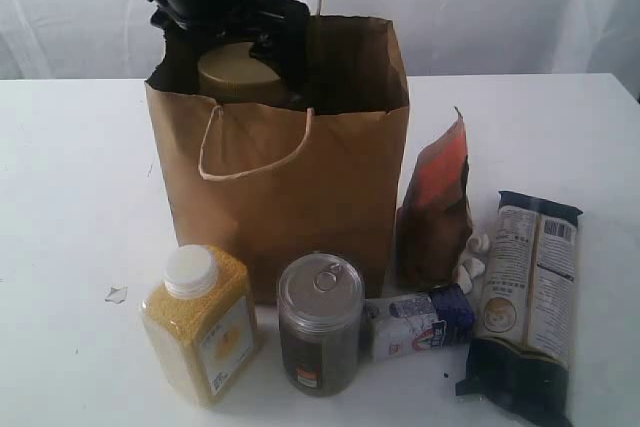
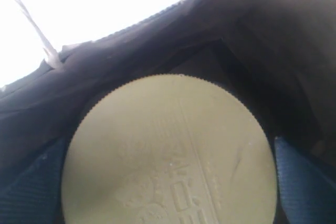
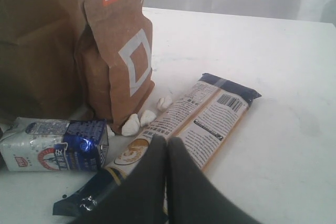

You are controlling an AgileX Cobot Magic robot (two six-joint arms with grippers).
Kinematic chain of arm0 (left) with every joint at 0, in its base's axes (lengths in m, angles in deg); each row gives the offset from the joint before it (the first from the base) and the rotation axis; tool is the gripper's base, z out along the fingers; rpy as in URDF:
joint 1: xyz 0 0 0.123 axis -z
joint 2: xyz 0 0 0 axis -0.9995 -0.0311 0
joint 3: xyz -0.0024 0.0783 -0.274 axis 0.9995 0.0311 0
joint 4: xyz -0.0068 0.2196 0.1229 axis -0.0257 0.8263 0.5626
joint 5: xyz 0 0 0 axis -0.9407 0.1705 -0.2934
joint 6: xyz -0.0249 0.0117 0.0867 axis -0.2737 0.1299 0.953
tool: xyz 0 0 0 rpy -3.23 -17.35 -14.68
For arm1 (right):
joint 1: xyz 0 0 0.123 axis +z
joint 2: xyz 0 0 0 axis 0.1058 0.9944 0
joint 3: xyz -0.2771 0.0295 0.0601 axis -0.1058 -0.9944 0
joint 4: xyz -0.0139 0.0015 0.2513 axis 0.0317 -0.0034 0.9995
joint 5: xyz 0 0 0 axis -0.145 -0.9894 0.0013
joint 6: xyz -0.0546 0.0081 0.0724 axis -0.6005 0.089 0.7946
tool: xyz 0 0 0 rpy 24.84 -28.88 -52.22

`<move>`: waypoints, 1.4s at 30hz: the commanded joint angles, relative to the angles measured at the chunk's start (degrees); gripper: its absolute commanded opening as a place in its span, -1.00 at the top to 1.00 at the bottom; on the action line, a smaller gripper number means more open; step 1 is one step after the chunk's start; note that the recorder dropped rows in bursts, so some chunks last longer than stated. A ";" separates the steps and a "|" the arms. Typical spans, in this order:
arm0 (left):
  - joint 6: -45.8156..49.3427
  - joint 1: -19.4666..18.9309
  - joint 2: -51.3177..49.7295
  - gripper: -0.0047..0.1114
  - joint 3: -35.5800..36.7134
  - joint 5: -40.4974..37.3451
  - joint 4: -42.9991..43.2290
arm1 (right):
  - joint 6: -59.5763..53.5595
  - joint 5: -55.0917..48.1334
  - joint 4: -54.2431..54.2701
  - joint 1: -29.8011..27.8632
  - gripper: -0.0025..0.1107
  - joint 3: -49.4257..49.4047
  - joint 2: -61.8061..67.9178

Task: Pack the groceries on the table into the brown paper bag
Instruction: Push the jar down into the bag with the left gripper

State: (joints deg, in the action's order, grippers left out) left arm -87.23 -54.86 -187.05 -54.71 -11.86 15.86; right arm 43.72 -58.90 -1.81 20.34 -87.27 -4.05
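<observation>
Only the right wrist view shows the pouch's (image 3: 118, 56) white square

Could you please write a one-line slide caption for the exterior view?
Left gripper straddles the olive-lidded jar in the brown paper bag; five groceries wait on the table.

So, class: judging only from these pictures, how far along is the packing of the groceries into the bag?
Done: nothing visibly packed yet. In hand: the left gripper is in the bag's mouth, jaws wide either side of the jar; whether it is still gripped is unclear. Left on the table: bottle, can, packet, pouch, pasta. The right gripper is shut, empty.
</observation>
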 commanded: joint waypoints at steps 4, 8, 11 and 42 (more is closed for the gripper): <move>0.79 0.10 -1.55 0.92 -0.06 -0.19 -0.26 | -0.02 0.05 -0.53 0.02 0.96 -0.28 -0.32; 1.45 0.10 -2.81 0.92 -0.06 -1.62 -0.77 | -0.02 0.05 -0.53 0.02 0.96 -0.28 -0.32; 1.45 0.10 -2.83 0.92 -0.06 -1.95 -0.77 | -0.02 0.05 -0.53 0.02 0.96 -0.28 -0.32; 2.75 0.10 -2.71 -0.53 -0.06 -8.68 -3.27 | -0.02 0.05 -0.53 0.02 0.96 -0.28 -0.32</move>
State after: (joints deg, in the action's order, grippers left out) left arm -83.91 -54.86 -190.87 -54.71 -15.34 14.20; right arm 43.72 -59.02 -1.81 20.34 -87.27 -4.05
